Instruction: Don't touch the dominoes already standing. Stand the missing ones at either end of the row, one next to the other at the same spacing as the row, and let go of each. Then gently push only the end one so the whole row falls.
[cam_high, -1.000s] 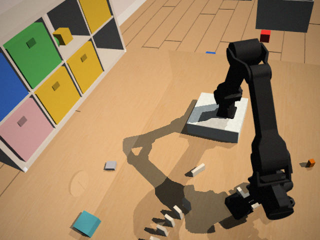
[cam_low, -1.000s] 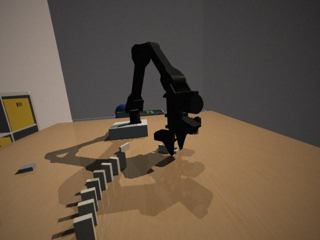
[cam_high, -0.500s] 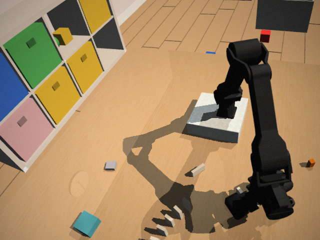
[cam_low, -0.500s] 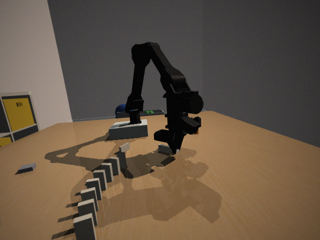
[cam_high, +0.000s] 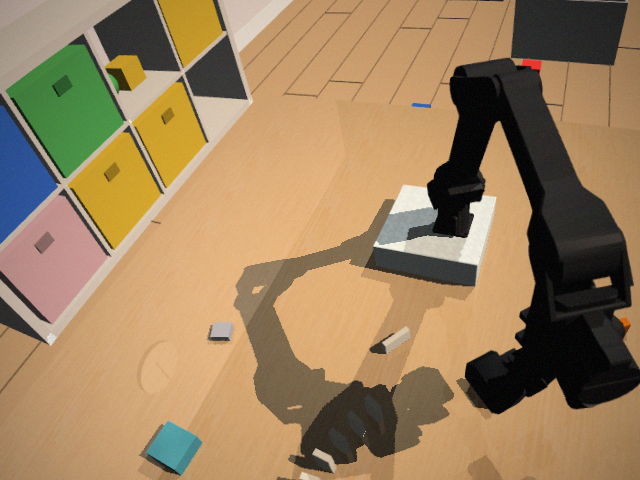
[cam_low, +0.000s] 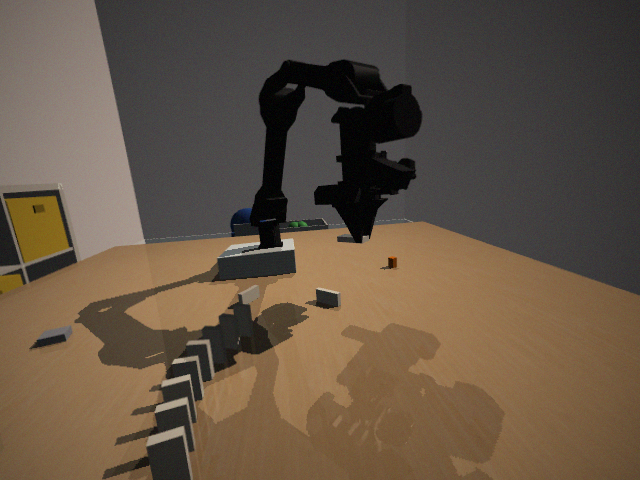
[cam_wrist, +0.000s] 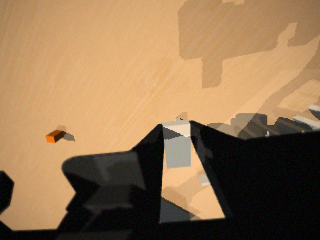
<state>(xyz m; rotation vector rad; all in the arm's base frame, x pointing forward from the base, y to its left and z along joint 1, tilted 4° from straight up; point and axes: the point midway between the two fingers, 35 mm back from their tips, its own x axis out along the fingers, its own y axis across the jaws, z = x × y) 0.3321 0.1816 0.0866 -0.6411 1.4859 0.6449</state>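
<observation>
My gripper (cam_low: 364, 239) (cam_wrist: 175, 126) is shut on a pale domino (cam_low: 345, 238) (cam_wrist: 178, 152), held well above the table to the right of the row; fingertips are hidden in the top view. The row of standing dominoes (cam_low: 168, 454) (cam_high: 324, 460) runs away from the exterior camera, its far ones in the arm's shadow. One loose domino (cam_high: 397, 340) (cam_low: 249, 294) lies beyond the far end of the row. Another loose domino (cam_low: 328, 297) rests on its long edge further right, hidden in the top view.
The arm stands on a white base block (cam_high: 423, 266) (cam_low: 258, 266). A grey flat block (cam_high: 222, 330) (cam_low: 54, 335) and a teal block (cam_high: 174, 446) lie left of the row. An orange block (cam_low: 392, 262) (cam_wrist: 51, 137) lies right. A cubby shelf (cam_high: 118, 253) stands at left.
</observation>
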